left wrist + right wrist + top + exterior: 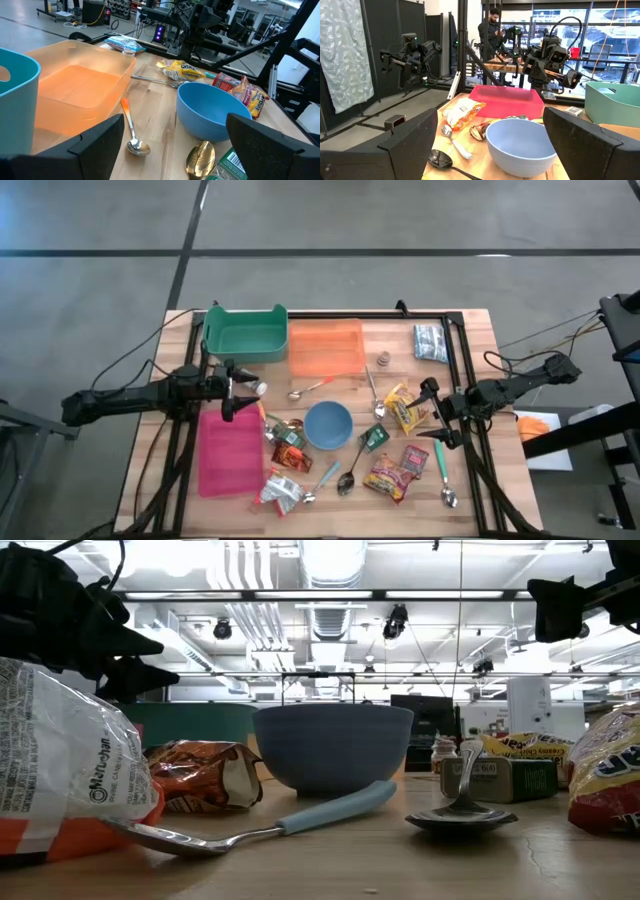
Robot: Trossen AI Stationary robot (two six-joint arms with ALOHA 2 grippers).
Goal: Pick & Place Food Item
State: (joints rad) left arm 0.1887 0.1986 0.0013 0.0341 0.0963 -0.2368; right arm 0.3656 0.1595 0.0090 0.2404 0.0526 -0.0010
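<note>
On the wooden surface (pixel 470 350), a blue bowl (pixel 328 425) is seen at the centre, ringed by food packets and spoons: a yellow packet (pixel 403 409) at three o'clock of it, a red packet (pixel 389 477) at five o'clock, an orange tray (pixel 326 348) at twelve o'clock. The left tool (pixel 243 392) is held at nine o'clock of the bowl, fingers apart, gripping nothing. The right tool (pixel 432 412) is held beside the yellow packet, fingers likewise apart and empty.
</note>
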